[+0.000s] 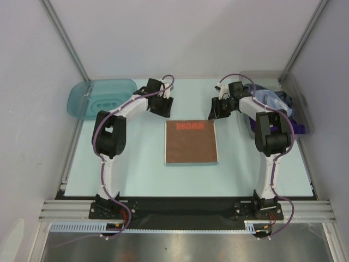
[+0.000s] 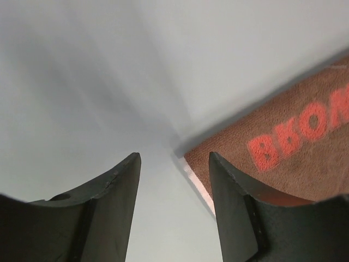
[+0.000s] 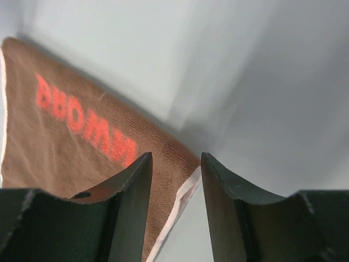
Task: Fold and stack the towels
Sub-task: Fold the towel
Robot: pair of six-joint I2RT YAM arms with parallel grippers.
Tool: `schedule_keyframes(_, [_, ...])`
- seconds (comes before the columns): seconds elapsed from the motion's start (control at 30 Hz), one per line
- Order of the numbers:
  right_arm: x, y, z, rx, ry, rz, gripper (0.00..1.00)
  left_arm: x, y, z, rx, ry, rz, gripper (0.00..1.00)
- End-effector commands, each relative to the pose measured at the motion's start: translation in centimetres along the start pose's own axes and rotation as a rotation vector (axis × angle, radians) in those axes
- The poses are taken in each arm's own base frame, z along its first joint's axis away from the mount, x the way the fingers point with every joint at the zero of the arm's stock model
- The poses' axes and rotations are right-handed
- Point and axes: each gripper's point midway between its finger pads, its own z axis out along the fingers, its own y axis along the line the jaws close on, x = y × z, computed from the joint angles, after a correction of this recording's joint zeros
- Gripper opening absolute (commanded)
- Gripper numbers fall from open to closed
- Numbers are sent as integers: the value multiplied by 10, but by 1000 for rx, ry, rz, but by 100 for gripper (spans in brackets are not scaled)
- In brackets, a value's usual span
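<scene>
While the brown towel lies flat on the table as a tidy folded rectangle, red lettering along its far edge and a pale strip showing along its near one, both hands sit right at its far corners. Left gripper first: it hangs just outside the towel's far-left corner. Its wrist view gives us two dark fingers standing well apart with bare table between them, nothing pinched, and the corner of the cloth lying just off its right-hand finger. Over to the right gripper: same story at the far-right corner, jaws parted, nothing held. Through the gap you catch the towel's pale hem, with the brown cloth and red letters spreading away on its left-hand side. Whether either fingertip touches the cloth, I can't tell from here. On the right gripper's outer side, the clear bin holds the loose towels, a pale blue one bunched on top and deep purple showing lower down. Away on the left gripper's outer side sits the teal tray, at the table's far-left corner
</scene>
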Motion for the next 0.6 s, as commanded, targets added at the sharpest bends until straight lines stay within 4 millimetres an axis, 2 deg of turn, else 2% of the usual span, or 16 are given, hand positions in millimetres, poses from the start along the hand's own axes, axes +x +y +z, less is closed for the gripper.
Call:
schedule_keyframes(0.0, [2,-1,1,-54,39,-61,47,3,-16,5,128,20,111,59])
schedule_keyframes(0.13, [7,-13,3,-46,63,-62,45,8,-20,15,175,51,140,58])
schedule_keyframes(0.23, [10,-15,4,-46,73,-76,44,15,-16,22,159,73,149,58])
schedule_keyframes(0.33, [10,-17,7,-46,72,-78,34,16,-16,26,168,77,161,56])
schedule_keyframes(0.37, [10,-19,7,-43,70,-75,24,16,-15,26,168,78,166,54])
schedule_keyframes(0.43, [9,-20,8,-41,66,-80,18,17,-14,27,163,81,172,50])
schedule_keyframes(0.47, [9,-21,8,-40,65,-79,13,16,-13,27,162,81,176,44])
schedule_keyframes(0.53, [6,-22,8,-37,58,-84,8,16,-14,28,167,83,185,34])
schedule_keyframes(0.57, [5,-21,7,-40,55,-87,5,16,-14,28,171,86,187,23])
